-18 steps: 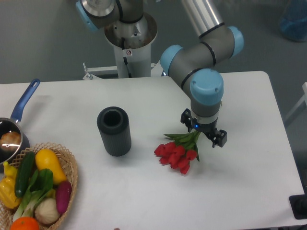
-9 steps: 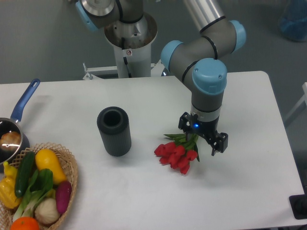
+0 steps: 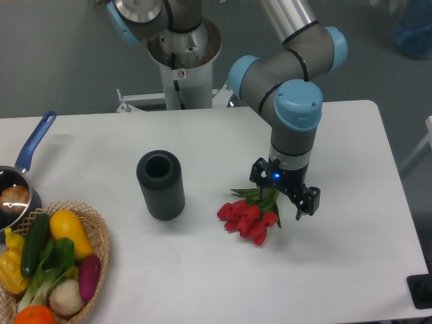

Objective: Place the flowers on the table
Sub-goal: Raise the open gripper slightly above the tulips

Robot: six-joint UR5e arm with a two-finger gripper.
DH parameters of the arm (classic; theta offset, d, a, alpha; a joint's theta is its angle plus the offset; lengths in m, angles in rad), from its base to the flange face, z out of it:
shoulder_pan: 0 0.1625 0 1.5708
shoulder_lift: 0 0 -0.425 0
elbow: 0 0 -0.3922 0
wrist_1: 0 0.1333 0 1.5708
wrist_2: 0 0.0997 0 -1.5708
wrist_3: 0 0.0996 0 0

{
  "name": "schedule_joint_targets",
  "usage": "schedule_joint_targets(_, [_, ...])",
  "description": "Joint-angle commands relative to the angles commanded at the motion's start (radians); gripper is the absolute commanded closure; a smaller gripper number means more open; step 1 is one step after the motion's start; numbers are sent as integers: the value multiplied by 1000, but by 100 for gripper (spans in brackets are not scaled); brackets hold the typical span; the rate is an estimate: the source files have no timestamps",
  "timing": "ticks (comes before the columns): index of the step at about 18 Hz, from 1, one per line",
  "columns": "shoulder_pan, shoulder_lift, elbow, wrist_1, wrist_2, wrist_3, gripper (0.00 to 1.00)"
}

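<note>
The flowers (image 3: 248,219), a bunch of red tulip buds on short green stems, lie on their side on the white table (image 3: 202,270), right of the middle. My gripper (image 3: 284,188) hangs over the stem end of the bunch. It is open, with one finger on each side of the green stems and the fingers spread much wider than the stems. The buds point to the lower left, away from the gripper.
A dark upright cylinder (image 3: 160,184) stands left of the flowers. A wicker basket (image 3: 94,226) of vegetables sits at the front left corner, with a blue-handled pan (image 3: 20,179) behind it. The arm's base column (image 3: 182,61) rises behind the table's far edge.
The wrist has shifted slightly up and to the right, and the fingers have risen a little higher over the stems. The flowers have stayed where they lay.
</note>
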State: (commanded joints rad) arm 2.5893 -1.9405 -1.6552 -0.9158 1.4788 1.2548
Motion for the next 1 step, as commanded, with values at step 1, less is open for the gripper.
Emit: schedule_joint_targets(1, [0, 2, 0, 0, 0, 0, 0])
